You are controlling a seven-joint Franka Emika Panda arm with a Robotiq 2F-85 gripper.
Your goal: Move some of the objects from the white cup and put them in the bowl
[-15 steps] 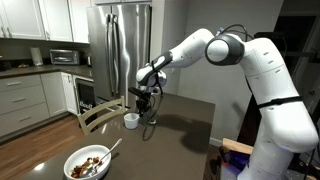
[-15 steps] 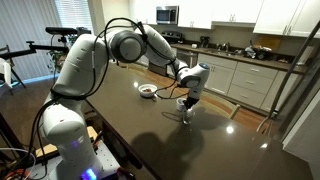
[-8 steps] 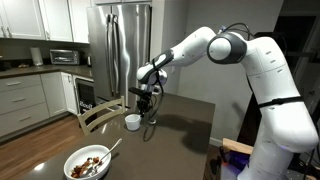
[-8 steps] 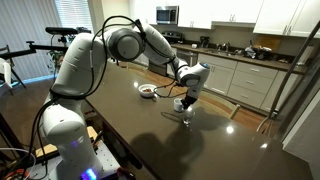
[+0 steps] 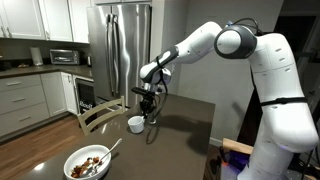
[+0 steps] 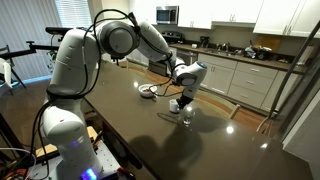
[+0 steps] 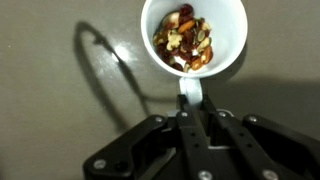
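The arm (image 5: 275, 80) is glossy white, built of rounded, bulky segments. Black cables (image 6: 112, 17) run along it to a black gripper (image 5: 150, 104).

**White crockery, dark table**

The white cup (image 7: 236, 42) holds reddish-brown, tan and cream objects (image 7: 184, 40). The bowl (image 5: 72, 171) is white too. Black gripper (image 7: 195, 110), white arm (image 5: 275, 80), glossy dark brown table (image 7: 60, 120), steel-grey fridge (image 5: 118, 45).

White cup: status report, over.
Gripper shut on white cup's handle. Cup holds reddish-brown bits. Bowl stands apart. Nothing seen in the way.
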